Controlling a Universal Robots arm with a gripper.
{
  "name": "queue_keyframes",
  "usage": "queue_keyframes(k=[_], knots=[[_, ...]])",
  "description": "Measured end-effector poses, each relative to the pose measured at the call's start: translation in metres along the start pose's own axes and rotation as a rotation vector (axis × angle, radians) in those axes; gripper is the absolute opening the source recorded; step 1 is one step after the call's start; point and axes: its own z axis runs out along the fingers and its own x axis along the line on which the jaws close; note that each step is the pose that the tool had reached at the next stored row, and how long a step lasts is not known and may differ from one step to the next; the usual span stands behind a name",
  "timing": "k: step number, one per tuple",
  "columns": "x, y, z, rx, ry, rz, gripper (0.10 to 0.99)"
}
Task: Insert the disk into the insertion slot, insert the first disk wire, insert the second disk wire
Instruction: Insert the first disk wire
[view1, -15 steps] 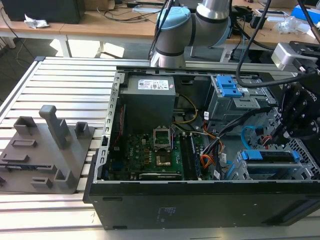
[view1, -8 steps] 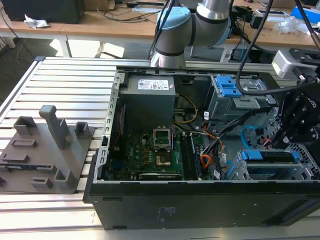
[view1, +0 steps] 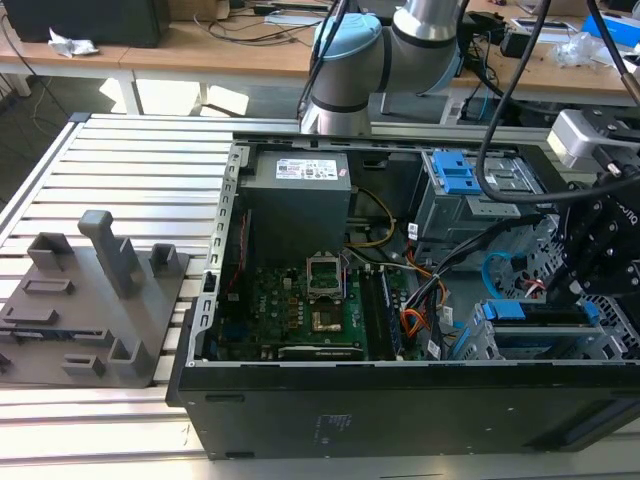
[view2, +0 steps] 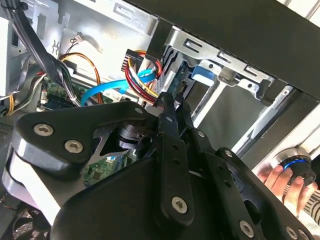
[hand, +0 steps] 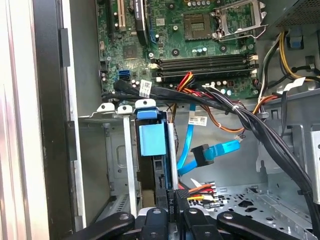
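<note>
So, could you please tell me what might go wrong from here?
The gripper is shut on a black power plug close to the disk; if slightly misaligned, it may jam rather than seat. The loose blue cable and black wire bundle hang close and could snag.

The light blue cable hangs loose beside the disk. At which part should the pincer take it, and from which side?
Probably at its dark plug, not the blue cable: the plug is stiff and blocky, the flat ribbon would bend. It sits free beside the disk, so come from the open side of the case.
</note>
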Motion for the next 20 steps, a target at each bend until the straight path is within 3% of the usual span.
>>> queue_keyframes(k=[20], knots=[[0.0012, -0.0056, 0.0057, 0.000, -0.0001, 0.000, 0.180]])
